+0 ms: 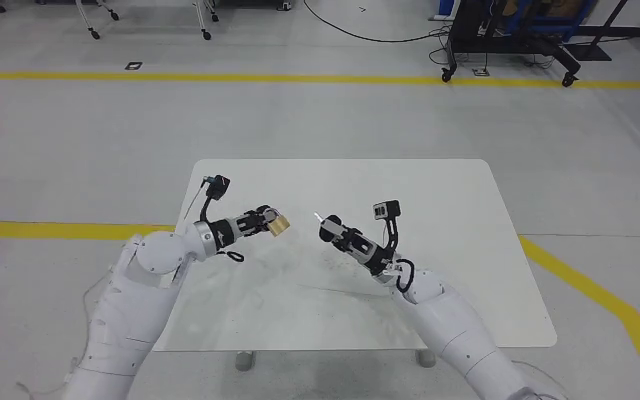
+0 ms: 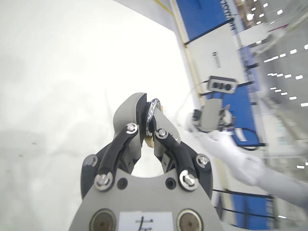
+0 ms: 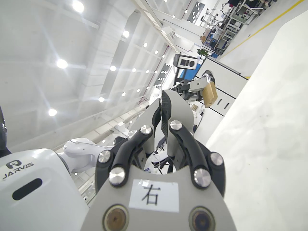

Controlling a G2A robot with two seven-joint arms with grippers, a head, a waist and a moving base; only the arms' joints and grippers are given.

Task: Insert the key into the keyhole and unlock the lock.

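Item 1: brass padlock w/ silver shackle (image 1: 278, 224) (image 3: 209, 94). Sat just left of frame centre in top view, held up off white rectangular counter (image 1: 450, 200). Left hand (image 1: 267, 219) (image 2: 149, 111) was pinching the shackle, brass body jutting past the fingertips.

Item 2: small silver key (image 1: 317, 216). Sat mid-frame, tip poking out of right hand (image 1: 327, 227) (image 3: 161, 104), fingers pressed together on it. Key tip pointed twd padlock; near, not touching.

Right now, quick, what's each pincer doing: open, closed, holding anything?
Left pincer: closed on the padlock, by its shackle.
Right pincer: closed on the key.
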